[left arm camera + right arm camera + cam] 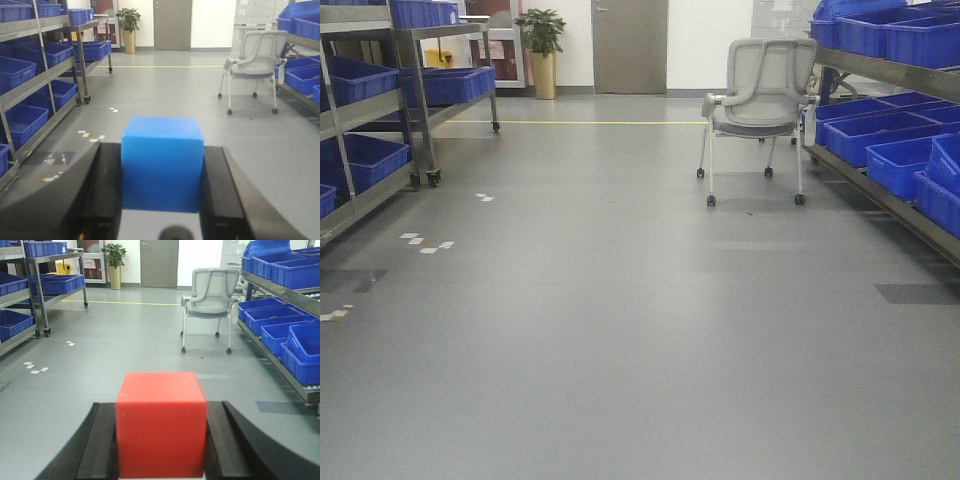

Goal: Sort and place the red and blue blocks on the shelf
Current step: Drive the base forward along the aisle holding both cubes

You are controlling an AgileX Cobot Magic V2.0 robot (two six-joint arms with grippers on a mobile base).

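- The grey floor (620,330) is stretching away down a wide aisle, with a thin yellow line (580,122) running across it at the far end.
- Steel racks are lining both sides: one (890,68) is running along the right, another (360,195) along the left, and a smaller rack on wheels (430,35) is standing further back on the left.
- Large blue bins (910,40) are filling the right rack's levels, and more bins (365,160) are sitting on the left one.
- A brown door (629,45) is standing closed in the far wall.
- A grey office chair (757,100) is standing on its casters just beside the right rack.
- A potted plant (542,35) is standing left of the door.
- The left gripper (162,172) is pinching the blue block (162,160) between its two black fingers (107,185), which are pressing on opposite faces.
- The right gripper (161,440) is clamping the red block (161,415) the same way, its fingers (100,445) touching both sides.
- Both blocks are hanging over the open aisle, well apart from the racks.
- Small white tape scraps (425,243) are lying on the floor near the left rack.
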